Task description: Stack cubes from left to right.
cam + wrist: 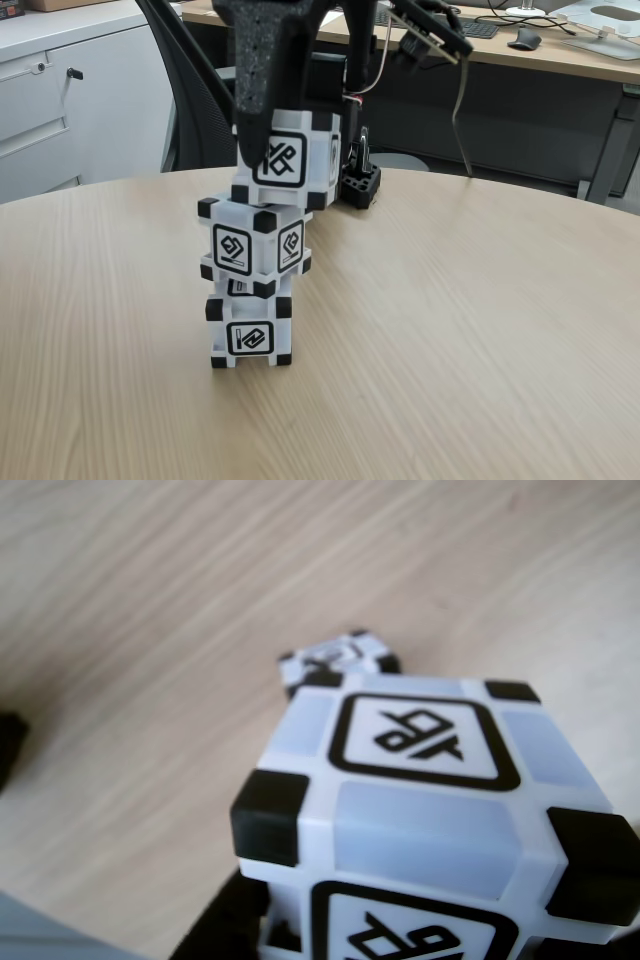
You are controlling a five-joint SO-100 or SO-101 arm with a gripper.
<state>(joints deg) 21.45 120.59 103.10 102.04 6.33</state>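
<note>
**Three cubes in a column, top one under the gripper**

Fixed view: on the round, light wood-grain table (480,330) stand three white plastic cubes with black corner blocks and black-framed glyphs, one on another, left of the table's middle. The bottom cube (250,335) sits flat on the wood. The middle cube (255,247) rests on it, turned a little so one vertical edge faces the camera and its corners overhang the cube below. The top cube (290,160) sits on the middle one, shifted to the right, so its right side juts past the edge beneath. The black gripper (262,150) comes down from the top edge; one black finger (255,100) lies against the top cube's front face. The jaws clamp the cube. A small black base block (360,185) stands just behind the stack on the right, near the table's far edge. The table is bare to the left, right and near side of the stack. Beyond the far edge are a white cabinet (70,90) and a desk (560,55).

Wrist view: the top cube (420,810) looms close, its upper face and one side showing. Past its far edge a corner of a lower cube (335,658) peeks out, with wood grain all around.
</note>
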